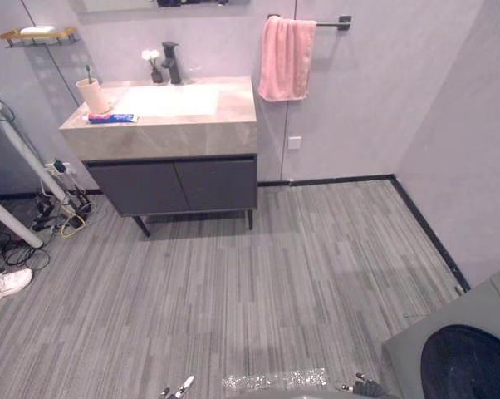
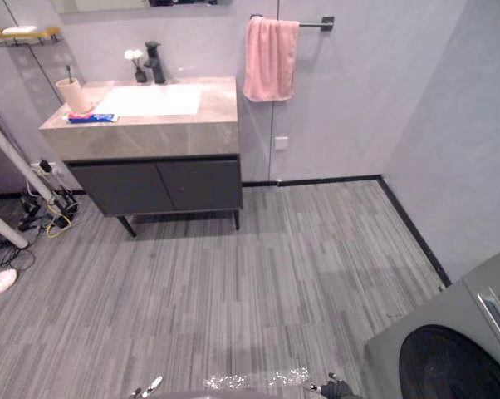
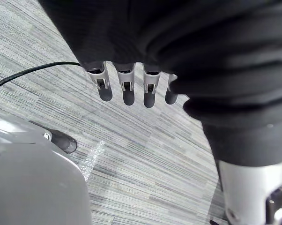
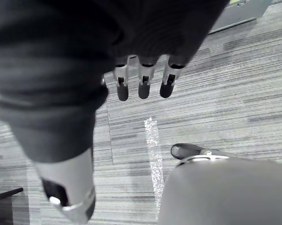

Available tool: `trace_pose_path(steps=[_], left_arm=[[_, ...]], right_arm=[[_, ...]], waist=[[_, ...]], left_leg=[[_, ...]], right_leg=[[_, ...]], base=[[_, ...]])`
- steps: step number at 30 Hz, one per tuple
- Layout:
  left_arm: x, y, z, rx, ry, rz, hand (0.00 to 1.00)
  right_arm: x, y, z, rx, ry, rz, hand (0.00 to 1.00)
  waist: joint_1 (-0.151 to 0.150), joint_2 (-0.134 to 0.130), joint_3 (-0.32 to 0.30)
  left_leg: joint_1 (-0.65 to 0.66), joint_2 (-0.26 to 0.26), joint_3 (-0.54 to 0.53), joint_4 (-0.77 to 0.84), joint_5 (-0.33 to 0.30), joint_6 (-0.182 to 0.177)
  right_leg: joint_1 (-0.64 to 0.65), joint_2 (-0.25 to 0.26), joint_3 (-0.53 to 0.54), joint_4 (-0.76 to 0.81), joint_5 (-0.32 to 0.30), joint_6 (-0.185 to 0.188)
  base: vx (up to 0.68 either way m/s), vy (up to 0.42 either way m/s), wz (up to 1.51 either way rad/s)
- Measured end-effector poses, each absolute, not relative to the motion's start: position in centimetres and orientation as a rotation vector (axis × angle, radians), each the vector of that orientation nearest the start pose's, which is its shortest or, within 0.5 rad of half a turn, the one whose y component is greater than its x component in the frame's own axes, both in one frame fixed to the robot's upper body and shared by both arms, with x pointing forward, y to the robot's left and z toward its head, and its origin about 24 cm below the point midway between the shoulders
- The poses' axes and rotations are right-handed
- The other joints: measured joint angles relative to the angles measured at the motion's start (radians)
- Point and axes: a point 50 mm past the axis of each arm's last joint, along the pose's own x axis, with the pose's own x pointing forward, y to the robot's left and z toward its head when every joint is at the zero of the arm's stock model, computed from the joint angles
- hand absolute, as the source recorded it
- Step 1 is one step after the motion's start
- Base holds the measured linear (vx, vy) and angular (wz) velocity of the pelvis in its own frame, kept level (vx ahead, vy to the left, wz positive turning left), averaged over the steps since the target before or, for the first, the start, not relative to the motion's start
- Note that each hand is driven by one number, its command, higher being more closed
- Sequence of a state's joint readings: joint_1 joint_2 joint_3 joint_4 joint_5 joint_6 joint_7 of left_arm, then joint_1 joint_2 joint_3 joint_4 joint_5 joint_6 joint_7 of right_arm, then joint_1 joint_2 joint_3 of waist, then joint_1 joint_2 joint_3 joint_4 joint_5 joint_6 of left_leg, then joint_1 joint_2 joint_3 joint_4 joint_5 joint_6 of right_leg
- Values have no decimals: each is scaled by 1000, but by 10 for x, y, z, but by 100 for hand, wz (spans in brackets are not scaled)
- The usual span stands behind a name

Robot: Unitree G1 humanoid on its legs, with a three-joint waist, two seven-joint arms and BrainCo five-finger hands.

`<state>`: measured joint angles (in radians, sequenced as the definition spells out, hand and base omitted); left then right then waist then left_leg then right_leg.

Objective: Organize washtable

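The washtable [image 1: 192, 125], a stone-topped vanity with dark doors, stands far off against the back wall. On its left end a pink cup [image 1: 93, 96] holds a toothbrush, and a blue and red toothpaste tube [image 1: 111, 118] lies flat in front of the cup. A black faucet [image 1: 172, 62] and a small vase of white flowers [image 1: 153, 65] stand behind the white basin [image 1: 167, 100]. My left hand [image 3: 127, 89] hangs over the floor with straight fingers, holding nothing. My right hand [image 4: 142, 84] hangs the same way, empty.
A pink towel [image 1: 285, 58] hangs on a rail right of the vanity. A wall shelf [image 1: 38, 35] holds soap at upper left. White table legs [image 1: 17, 150], floor cables and a white shoe [image 1: 5, 284] are at left. A grey washing machine [image 1: 458, 349] stands at lower right.
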<state>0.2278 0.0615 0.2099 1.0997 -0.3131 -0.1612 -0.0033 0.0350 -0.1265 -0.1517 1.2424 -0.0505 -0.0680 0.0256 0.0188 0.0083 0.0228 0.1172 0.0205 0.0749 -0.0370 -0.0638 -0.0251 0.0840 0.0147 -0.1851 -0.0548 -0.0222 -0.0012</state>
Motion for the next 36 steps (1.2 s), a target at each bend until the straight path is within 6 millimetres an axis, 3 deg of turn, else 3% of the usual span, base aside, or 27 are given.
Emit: trace_pose_path(steps=[10,15,36], left_arm=[[37,208,-167,-300,1081,489,0],[36,208,-167,-307,1079,499,0],[37,208,-167,-318,1074,509,0]], right_arm=[[79,-213,-167,-38,1191,-172,0],[79,-214,-167,-23,1189,-191,0],[79,-216,-167,16,1180,-229,0]], waist=[[0,2,-5],[0,4,-5],[-1,6,-6]], left_leg=[[1,2,6,-8,-1,-1],[14,-1,8,-4,-4,-6],[-5,9,18,7,-10,-14]], right_leg=[[4,2,-1,-1,1,-1],[17,-3,-1,2,-5,27],[-1,7,5,-7,3,13]], base=[[47,-9,-1],[0,0,0],[-12,-12,-1]])
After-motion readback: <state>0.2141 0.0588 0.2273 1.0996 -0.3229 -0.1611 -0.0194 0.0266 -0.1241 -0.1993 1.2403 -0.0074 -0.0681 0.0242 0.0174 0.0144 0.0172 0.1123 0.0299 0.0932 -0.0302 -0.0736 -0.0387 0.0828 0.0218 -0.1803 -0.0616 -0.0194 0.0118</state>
